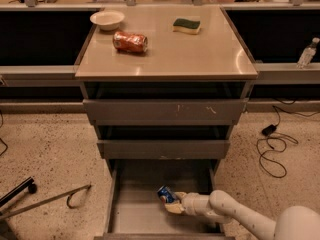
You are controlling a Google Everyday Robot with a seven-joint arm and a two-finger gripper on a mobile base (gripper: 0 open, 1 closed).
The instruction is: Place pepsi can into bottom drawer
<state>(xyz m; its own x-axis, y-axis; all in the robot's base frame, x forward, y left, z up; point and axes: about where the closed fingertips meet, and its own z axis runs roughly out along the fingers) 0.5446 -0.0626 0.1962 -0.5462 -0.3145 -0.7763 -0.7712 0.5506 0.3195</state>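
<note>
The pepsi can (165,194), small and blue with a silver end, is tilted inside the open bottom drawer (135,219), low over its grey floor at the right of middle. My gripper (171,201) reaches in from the lower right on a white arm and is shut on the can. I cannot tell whether the can touches the drawer floor. The two shallower drawers above are pulled out a little.
On the cabinet top lie an orange-red can (130,41) on its side, a white bowl (107,19) and a green-yellow sponge (186,25). A black cable (272,154) lies on the floor at right, metal rods (45,200) at left. A water bottle (307,53) stands at far right.
</note>
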